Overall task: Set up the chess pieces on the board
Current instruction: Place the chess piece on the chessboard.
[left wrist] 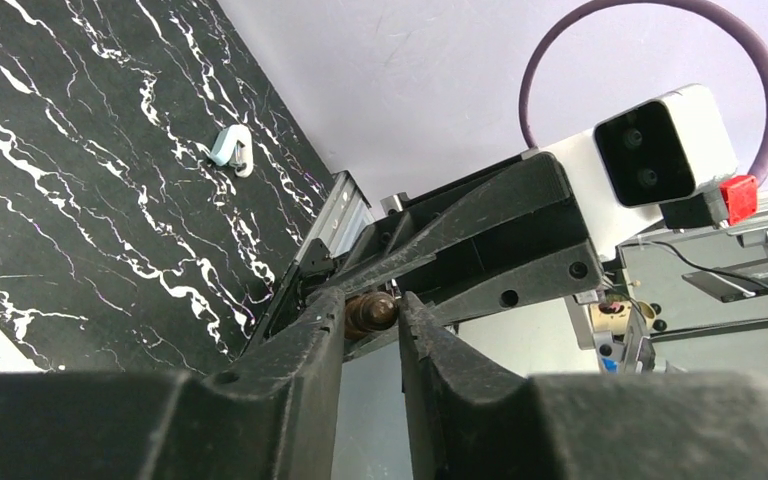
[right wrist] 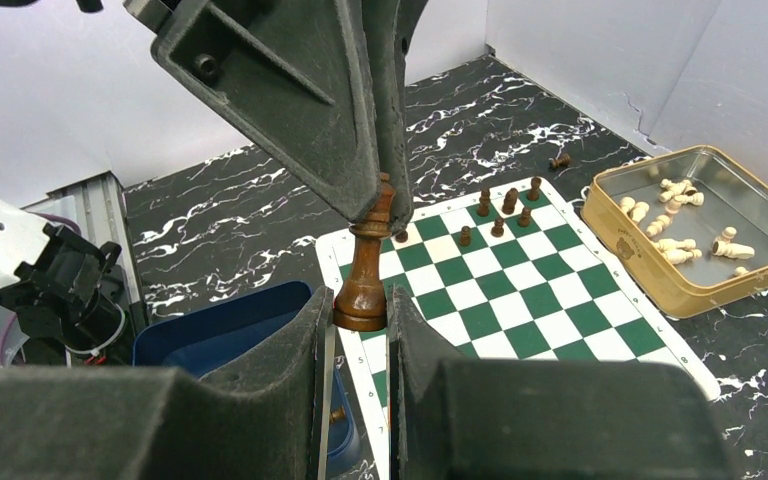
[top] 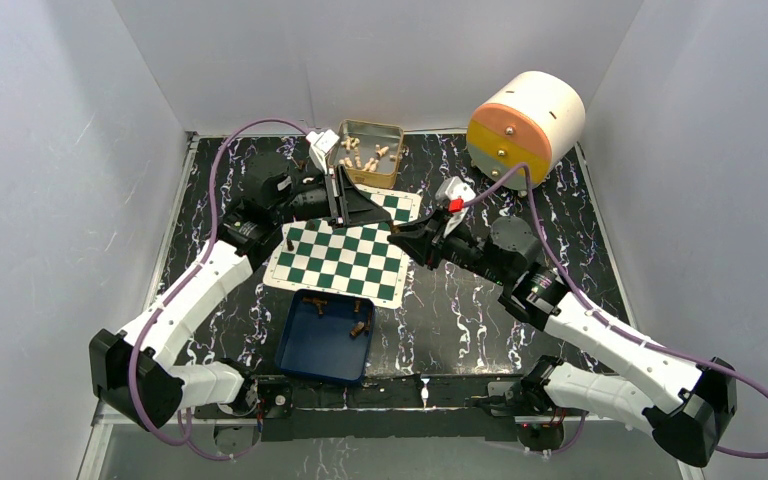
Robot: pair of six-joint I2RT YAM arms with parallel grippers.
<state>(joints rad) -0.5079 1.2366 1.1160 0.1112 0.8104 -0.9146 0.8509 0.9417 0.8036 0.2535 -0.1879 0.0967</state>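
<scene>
- One dark-brown chess piece (right wrist: pixel 365 270) stood upright in the air above the board (right wrist: pixel 560 290), with its base down and its long axis vertical. Both arms were on it at once.
- The right gripper (right wrist: pixel 358 306) was clamped on the piece's wide base, coming in low from the right arm's side.
- The left gripper (left wrist: pixel 372 312) came down from above, and its fingers were closed around the piece's narrow head. In its own wrist view both fingers looked to be in contact with the wood.
- The two grips were stacked along the piece's axis, the right one below and the left one above, so neither arm was nearer than the other. It read as a handover, and the coming move turned on which gripper let go.
- The placed pieces (right wrist: pixel 508 200) stood in a cluster by the board's edge on the left arm's side, well apart from the held piece. The left arm seemed better placed to carry it there.
- A stray piece (right wrist: pixel 560 160) lay tipped on the dark surface just beyond that edge.
- If the right gripper released, the piece would hang from its head alone. It would need to stay vertical to land flat on a square.
- The blue tray (right wrist: pixel 210 330) sat below the held piece on the near side, and the gold tin (right wrist: pixel 620 245) of cream pieces lay beside the board.
</scene>
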